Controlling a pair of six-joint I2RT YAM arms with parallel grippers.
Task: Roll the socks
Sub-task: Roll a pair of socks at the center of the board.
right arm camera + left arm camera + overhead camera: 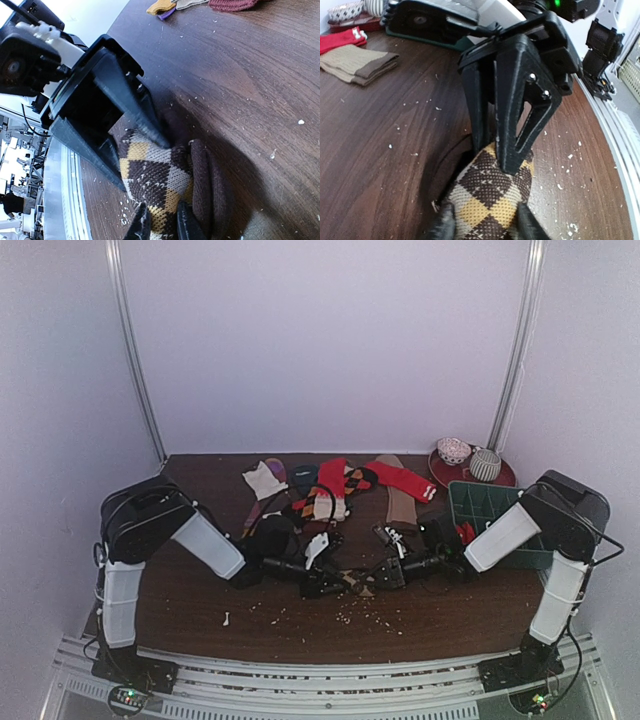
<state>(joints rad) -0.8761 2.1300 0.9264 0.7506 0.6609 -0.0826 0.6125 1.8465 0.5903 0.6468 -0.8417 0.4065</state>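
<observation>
The dark brown argyle sock [356,581], with tan diamonds, is bunched into a thick wad at the front middle of the table. My left gripper [338,583] and right gripper [374,578] meet on it from opposite sides. In the left wrist view the left gripper [485,227] is shut on the argyle sock [490,192], with the right gripper's black fingers [520,105] pressing into its far end. In the right wrist view the right gripper [162,227] is shut on the sock [152,172], whose plain brown folds lie beside it. The red sock [402,480] with its striped cuff lies flat at the back.
Several other socks [300,490] lie along the back. A tan and brown sock [400,504] lies by the red one, also in the left wrist view [360,62]. A green crate [488,508] and a red plate [440,478] with bowls stand back right. White crumbs [350,615] dot the table.
</observation>
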